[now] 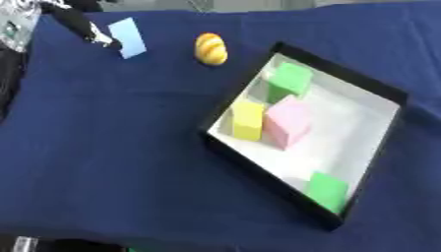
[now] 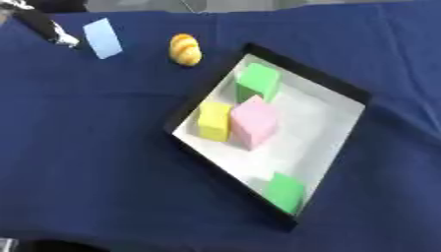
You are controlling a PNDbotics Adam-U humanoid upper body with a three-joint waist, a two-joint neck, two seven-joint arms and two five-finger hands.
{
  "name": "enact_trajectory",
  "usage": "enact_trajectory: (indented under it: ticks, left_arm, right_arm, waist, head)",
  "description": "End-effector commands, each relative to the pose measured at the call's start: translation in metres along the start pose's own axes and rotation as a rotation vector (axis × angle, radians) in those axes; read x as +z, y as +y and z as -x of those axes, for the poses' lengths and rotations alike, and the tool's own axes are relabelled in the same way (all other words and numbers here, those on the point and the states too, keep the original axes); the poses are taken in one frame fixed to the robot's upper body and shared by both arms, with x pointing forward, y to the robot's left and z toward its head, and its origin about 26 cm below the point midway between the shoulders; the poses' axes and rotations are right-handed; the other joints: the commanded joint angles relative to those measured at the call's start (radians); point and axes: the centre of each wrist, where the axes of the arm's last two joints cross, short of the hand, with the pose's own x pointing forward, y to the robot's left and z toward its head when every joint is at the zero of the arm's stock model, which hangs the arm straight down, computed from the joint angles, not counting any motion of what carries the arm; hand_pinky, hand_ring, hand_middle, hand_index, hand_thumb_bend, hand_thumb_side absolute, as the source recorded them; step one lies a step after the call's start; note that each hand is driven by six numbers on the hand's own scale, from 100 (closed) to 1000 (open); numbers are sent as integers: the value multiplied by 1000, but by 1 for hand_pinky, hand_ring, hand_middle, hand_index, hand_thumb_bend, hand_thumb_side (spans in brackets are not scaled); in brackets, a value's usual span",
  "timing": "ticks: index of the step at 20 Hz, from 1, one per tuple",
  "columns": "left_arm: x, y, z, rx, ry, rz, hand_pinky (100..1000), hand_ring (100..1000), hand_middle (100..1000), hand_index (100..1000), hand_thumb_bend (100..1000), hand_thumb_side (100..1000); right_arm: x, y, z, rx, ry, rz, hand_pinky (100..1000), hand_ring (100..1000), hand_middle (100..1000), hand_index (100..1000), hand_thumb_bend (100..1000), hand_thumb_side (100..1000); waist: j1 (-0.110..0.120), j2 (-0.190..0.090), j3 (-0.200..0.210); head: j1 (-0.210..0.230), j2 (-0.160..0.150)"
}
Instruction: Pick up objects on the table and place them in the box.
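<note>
A light blue flat block (image 1: 128, 37) is at the far left of the dark blue tablecloth. My left hand (image 1: 83, 27) reaches in from the upper left corner, and its tip is above the table, short of the block. A yellow-orange rounded object (image 1: 211, 48) lies to the right of the block, just off the box's far corner. The black-rimmed box (image 1: 258, 170) with a white floor sits askew at centre right. It holds a green block (image 1: 289, 80), a yellow block (image 1: 248, 120), a pink block (image 1: 288, 121) and a second green block (image 1: 327, 191). My right hand does not show.
The blue cloth (image 1: 103, 147) stretches wide to the left of and in front of the box. The table's left edge shows dark at the far left, with a pale object (image 1: 15, 29) in the upper left corner.
</note>
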Motion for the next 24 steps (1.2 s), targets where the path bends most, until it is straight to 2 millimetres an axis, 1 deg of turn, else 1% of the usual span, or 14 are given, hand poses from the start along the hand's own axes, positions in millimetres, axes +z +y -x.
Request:
enact_trajectory:
  ticks: [1, 7, 8, 17, 21, 24]
  left_arm:
    - [17, 29, 11, -8, 37, -60, 927, 943, 865, 897, 651, 341]
    - [22, 33, 19, -4, 75, -64, 930, 945, 864, 890, 654, 343]
    - [23, 33, 21, 1, 81, -65, 930, 944, 863, 889, 642, 349]
    - [27, 34, 29, 76, 128, -77, 943, 949, 858, 891, 588, 385]
    - [29, 35, 32, 85, 167, -92, 947, 955, 863, 889, 606, 369]
    - [31, 36, 35, 84, 196, -114, 956, 969, 877, 895, 625, 338]
  right_arm:
    - [-5, 0, -9, -3, -31, -8, 792, 774, 719, 803, 137, 458]
    - [-6, 5, -12, -13, -36, -22, 792, 772, 717, 802, 138, 462]
    - [-6, 6, -12, -15, -35, -26, 792, 772, 717, 802, 137, 465]
    - [-6, 10, -14, -23, -36, -38, 792, 770, 714, 801, 137, 476]
    - [-6, 11, -15, -23, -37, -38, 792, 769, 712, 801, 136, 482]
    - [-6, 11, -15, -21, -35, -39, 792, 768, 711, 801, 120, 487]
  waist:
    - [-6, 2, -6]
    - [1, 14, -28]
    - [1, 17, -31]
    - [7, 48, -52]
    - [9, 63, -61]
    - [11, 73, -65]
  head:
    - [7, -25]
    - [15, -55]
    - [16, -59]
    - [43, -71]
    - [54, -78]
    - [55, -86]
